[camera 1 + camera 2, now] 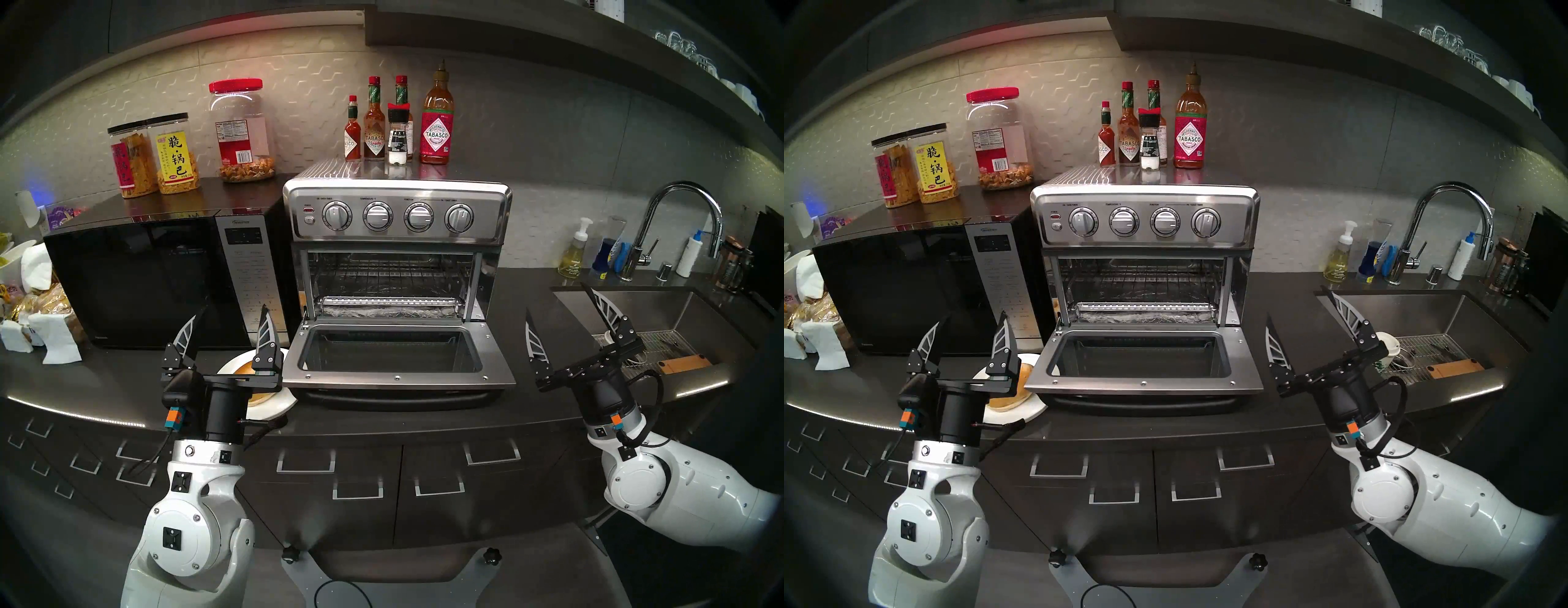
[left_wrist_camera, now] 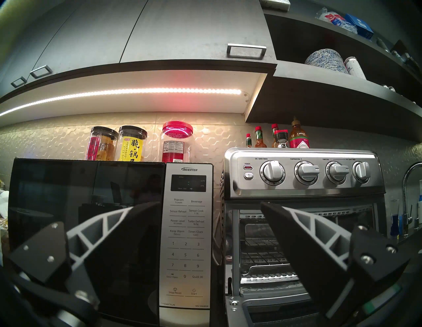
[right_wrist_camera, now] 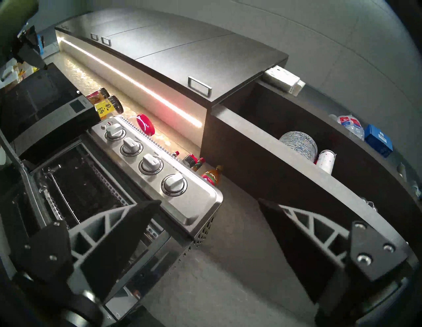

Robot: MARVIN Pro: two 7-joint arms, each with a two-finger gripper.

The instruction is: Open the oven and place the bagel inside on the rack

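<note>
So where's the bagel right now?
In the head views the bagel lies on a white plate on the counter, just left of the oven's open door, partly hidden behind the left tool.

Oven mouth: the oven (image 1: 396, 220) is standing open, its cavity showing clear above the rack (image 1: 388, 276).
Door: the dropped door (image 1: 396, 361) is lying flat, jutting toward the counter edge (image 1: 382, 429).
Left side: the microwave (image 1: 161, 280) is crowding the oven's left wall; the plate (image 1: 278, 403) is sitting just beside the door's left corner.
Right side: bare counter is lying between the oven and the sink (image 1: 662, 310).
Above: sauce bottles (image 1: 437, 123) are occupying the oven's top.
</note>
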